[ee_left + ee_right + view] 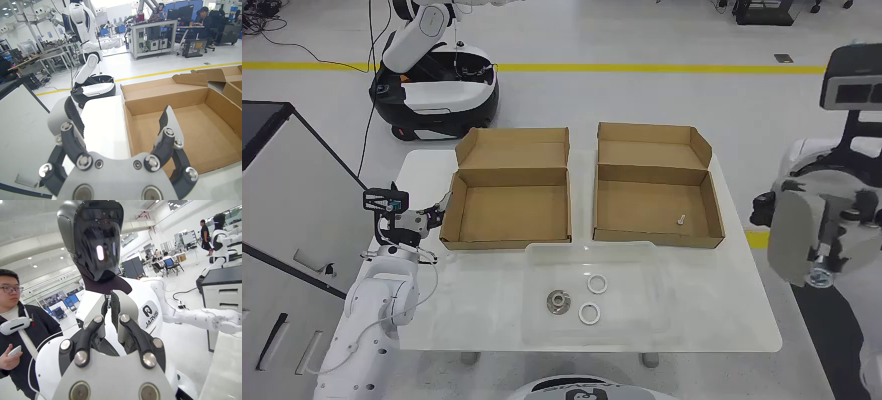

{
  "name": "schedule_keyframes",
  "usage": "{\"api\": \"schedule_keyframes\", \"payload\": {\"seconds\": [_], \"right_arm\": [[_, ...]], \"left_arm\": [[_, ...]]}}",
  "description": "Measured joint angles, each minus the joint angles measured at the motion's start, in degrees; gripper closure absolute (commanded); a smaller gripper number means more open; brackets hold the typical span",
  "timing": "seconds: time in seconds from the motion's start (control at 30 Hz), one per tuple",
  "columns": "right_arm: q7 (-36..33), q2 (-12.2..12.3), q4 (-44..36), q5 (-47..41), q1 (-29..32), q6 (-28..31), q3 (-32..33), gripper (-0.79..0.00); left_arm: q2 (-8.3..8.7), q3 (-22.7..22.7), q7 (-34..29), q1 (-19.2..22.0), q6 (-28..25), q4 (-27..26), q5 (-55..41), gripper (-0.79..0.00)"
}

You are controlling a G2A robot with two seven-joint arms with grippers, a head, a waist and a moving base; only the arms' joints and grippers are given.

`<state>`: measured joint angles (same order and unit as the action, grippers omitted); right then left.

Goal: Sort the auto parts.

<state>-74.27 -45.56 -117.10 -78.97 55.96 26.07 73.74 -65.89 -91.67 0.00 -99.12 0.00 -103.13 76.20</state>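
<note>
A clear plastic tray [542, 252] at the table's front holds two white rings [596, 284] [589, 314] and a metal flanged part [558, 301]. Behind it stand two open cardboard boxes. The left box [510, 212] [189, 123] is bare inside, and the right box [642, 208] holds one small bolt [679, 215]. My left gripper [117, 106] [435, 215] is open and holds nothing; it hovers at the left box's outer left wall. My right gripper [110, 294] is shut on a small metal screw [108, 302]. The right arm [802, 225] hangs beyond the table's right edge.
The white table [742, 320] has bare room to the right of the tray. A grey cabinet [282, 190] stands close by the left arm. Another robot's base [437, 95] sits on the floor behind the table.
</note>
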Motion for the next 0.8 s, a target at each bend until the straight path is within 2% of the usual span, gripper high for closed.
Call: {"api": "schedule_keyframes", "payload": {"seconds": [0.27,0.8], "right_arm": [[1.18,-1.17,0.72,-0.34,0.22,-1.56,0.07,0.000],[-0.21,-1.97,2.92,15.78,-1.32,-10.11,1.30,0.000]], "left_arm": [[0.00,0.00,0.00,0.00,0.00,0.00,0.00,-0.785],[0.00,0.00,0.00,0.00,0.00,0.00,0.00,-0.785]]}}
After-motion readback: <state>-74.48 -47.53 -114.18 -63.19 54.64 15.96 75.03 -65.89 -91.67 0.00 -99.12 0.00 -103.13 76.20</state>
